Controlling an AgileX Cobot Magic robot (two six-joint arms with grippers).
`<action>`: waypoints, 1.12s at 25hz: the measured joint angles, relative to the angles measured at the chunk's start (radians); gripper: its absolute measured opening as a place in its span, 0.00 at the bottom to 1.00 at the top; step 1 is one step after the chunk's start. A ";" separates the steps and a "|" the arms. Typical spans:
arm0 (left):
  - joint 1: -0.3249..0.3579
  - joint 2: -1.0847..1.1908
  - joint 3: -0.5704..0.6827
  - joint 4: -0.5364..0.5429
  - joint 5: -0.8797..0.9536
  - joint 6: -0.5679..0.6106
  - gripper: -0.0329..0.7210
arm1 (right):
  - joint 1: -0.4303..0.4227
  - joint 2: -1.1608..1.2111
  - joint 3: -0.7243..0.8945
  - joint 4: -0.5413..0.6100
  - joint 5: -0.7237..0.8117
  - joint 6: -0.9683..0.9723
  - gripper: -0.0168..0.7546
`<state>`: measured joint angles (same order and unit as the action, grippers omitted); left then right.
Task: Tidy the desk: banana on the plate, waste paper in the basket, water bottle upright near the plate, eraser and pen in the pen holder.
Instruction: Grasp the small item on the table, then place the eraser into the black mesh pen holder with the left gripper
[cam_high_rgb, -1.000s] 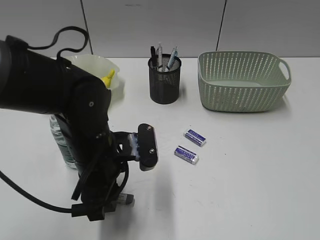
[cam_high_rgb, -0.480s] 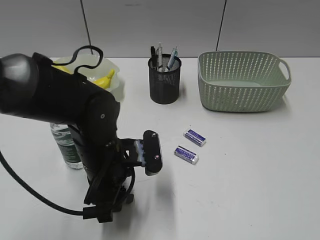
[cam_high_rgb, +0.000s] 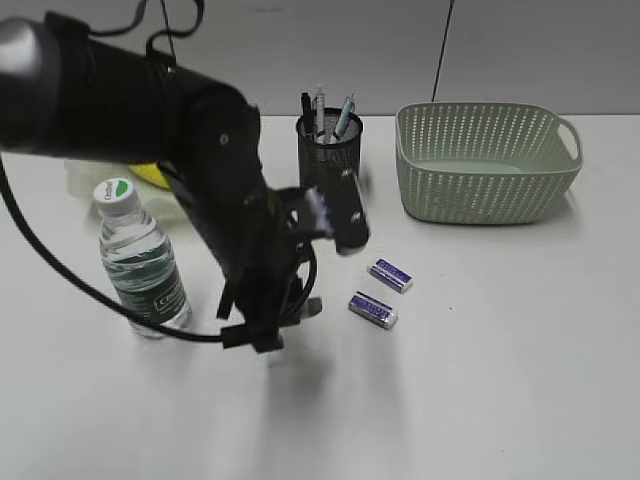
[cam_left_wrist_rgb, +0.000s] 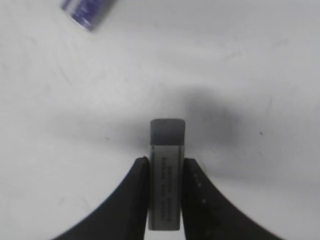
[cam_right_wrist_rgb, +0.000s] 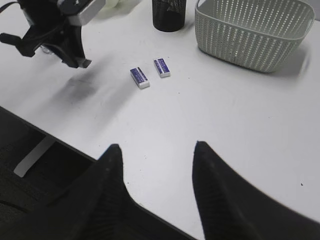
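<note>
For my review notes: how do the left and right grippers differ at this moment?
The left gripper is shut on a grey-tipped eraser above the desk; the right gripper is open and empty. The left works mid-desk; the right hangs back past the desk edge. Both have black fingers.

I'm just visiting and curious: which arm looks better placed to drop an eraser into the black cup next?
Left. Its gripper is already shut on an eraser, lifted not far from the pen holder. The right gripper hangs open and empty at the desk's near edge.

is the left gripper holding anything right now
Yes, the left gripper is clamped on a small grey-white eraser held above the desk.
</note>
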<state>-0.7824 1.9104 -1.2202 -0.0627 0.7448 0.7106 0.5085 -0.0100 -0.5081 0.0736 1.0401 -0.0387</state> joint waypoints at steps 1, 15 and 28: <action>0.000 -0.008 -0.026 0.000 0.000 -0.004 0.23 | 0.000 0.000 0.000 0.000 -0.001 0.000 0.50; 0.119 -0.006 -0.194 -0.355 -0.780 -0.049 0.23 | 0.000 0.000 0.000 0.000 -0.001 0.000 0.50; 0.149 0.203 -0.195 -0.548 -1.050 -0.110 0.23 | 0.000 0.000 0.000 0.000 -0.001 0.000 0.50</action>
<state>-0.6334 2.1133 -1.4153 -0.6111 -0.3055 0.6009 0.5085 -0.0100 -0.5081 0.0736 1.0393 -0.0391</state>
